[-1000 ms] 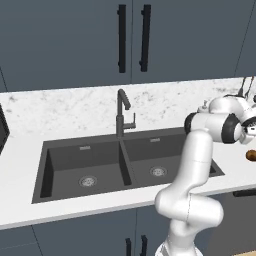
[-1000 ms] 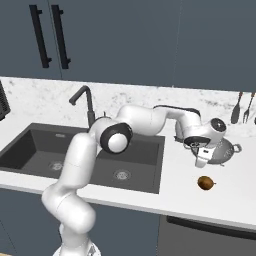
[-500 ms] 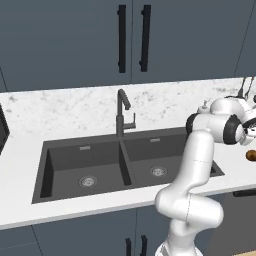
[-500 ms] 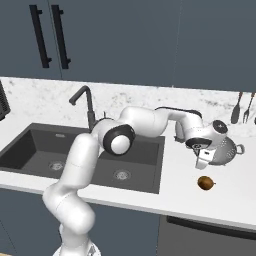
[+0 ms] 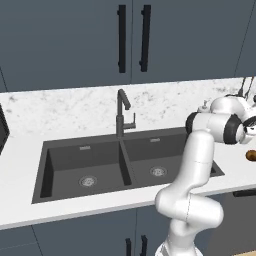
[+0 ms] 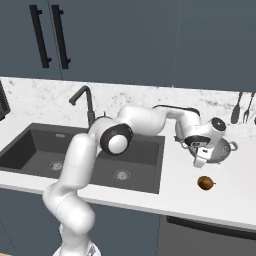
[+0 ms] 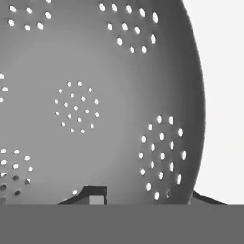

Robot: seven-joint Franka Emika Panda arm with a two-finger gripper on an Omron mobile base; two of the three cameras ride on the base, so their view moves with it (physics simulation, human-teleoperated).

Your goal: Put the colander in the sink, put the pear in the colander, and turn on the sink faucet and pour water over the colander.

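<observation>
A perforated steel colander (image 6: pixel 222 150) sits on the white counter (image 6: pixel 240 190) right of the sink (image 6: pixel 145 160), its rim between the pincer's (image 6: pixel 201 159) two fingertips, one inside the bowl and one outside; whether they grip cannot be told. The arm stretches low across the basin, hand angled down. The pear (image 6: pixel 204 183) lies just below the pincer, nearer the counter edge.

No text, label, brand or number can be read anywhere (surfaces are plain).
</observation>
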